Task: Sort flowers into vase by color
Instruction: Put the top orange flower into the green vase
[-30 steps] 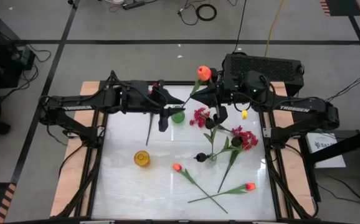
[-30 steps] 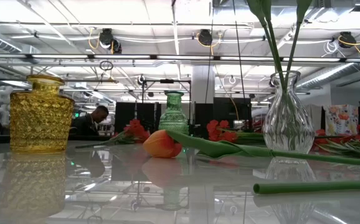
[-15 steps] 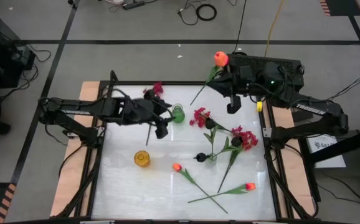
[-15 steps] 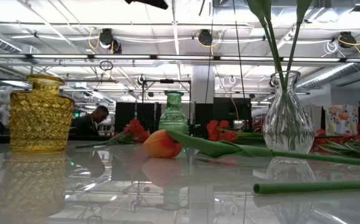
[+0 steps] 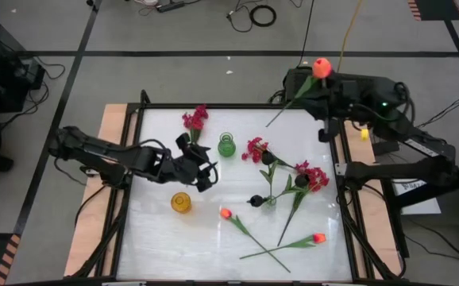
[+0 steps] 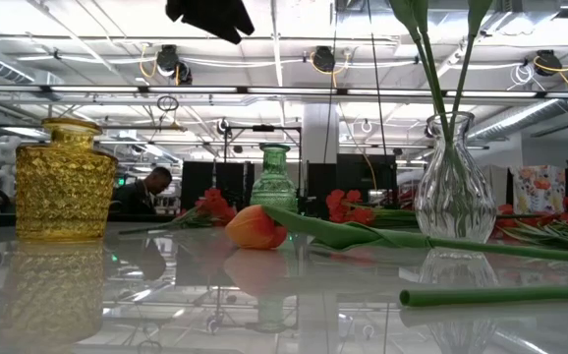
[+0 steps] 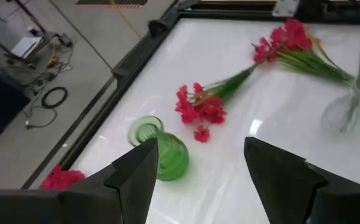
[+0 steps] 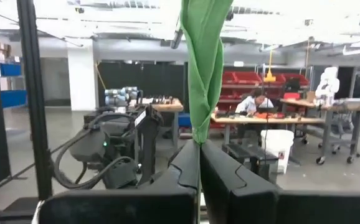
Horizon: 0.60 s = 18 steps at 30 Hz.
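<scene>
Taking the green vase (image 5: 226,145) as the marker, the left gripper (image 5: 200,172) is hanging well above the counter (image 5: 214,246) just to the near-left of it, its two fingers (image 7: 133,180) spread apart with nothing between them. Beyond the green vase on its far-left side a crimson spray (image 5: 194,118) is lying by the counter's back edge, and the yellow vase (image 5: 181,202) is standing nearer the front, beside that empty gripper. To the right of the green vase more crimson sprays (image 5: 255,148) are lying on the white top, then the clear vase (image 5: 271,199), which is already holding black blooms (image 5: 255,200) on long stems. Two orange tulips (image 5: 225,213) are lying loose in front of the clear vase, their stems crossing. Far right of the green vase and off past the counter's back corner, the right gripper (image 5: 330,102) is pinching the stem of an orange tulip (image 5: 321,67); the wrist view shows its fingers (image 8: 186,163) closed tight on the folded green leaf. That stem is slanting, bud pointing away from the counter and cut end pointing back toward the green vase. I'd judge the yellow vase to be its home, which is lying well to the left, nearer the left arm, so the right arm is facing a long carry with the stem needing to be swung down.
</scene>
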{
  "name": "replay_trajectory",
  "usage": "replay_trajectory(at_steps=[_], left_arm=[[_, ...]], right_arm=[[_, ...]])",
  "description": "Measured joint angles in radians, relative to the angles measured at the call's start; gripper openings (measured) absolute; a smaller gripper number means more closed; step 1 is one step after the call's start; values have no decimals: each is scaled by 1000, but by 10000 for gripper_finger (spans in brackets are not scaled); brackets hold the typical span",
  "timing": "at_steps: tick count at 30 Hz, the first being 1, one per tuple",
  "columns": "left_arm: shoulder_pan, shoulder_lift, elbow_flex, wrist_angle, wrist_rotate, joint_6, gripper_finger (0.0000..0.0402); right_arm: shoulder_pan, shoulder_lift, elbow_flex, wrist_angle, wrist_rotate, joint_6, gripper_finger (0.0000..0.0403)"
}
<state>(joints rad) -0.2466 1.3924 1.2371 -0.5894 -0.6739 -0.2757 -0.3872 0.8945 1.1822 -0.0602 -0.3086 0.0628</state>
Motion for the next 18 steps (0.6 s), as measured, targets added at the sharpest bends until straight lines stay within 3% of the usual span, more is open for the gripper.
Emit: replay_trajectory(at_steps=[8,18], left_arm=[[-26,1,-19,15,38,38,246],[-30,13,-19,36,75,19,246]], right_arm=[[2,-72,-132,18,94,18,0],[-4,-79,-246,160,102,15,0]])
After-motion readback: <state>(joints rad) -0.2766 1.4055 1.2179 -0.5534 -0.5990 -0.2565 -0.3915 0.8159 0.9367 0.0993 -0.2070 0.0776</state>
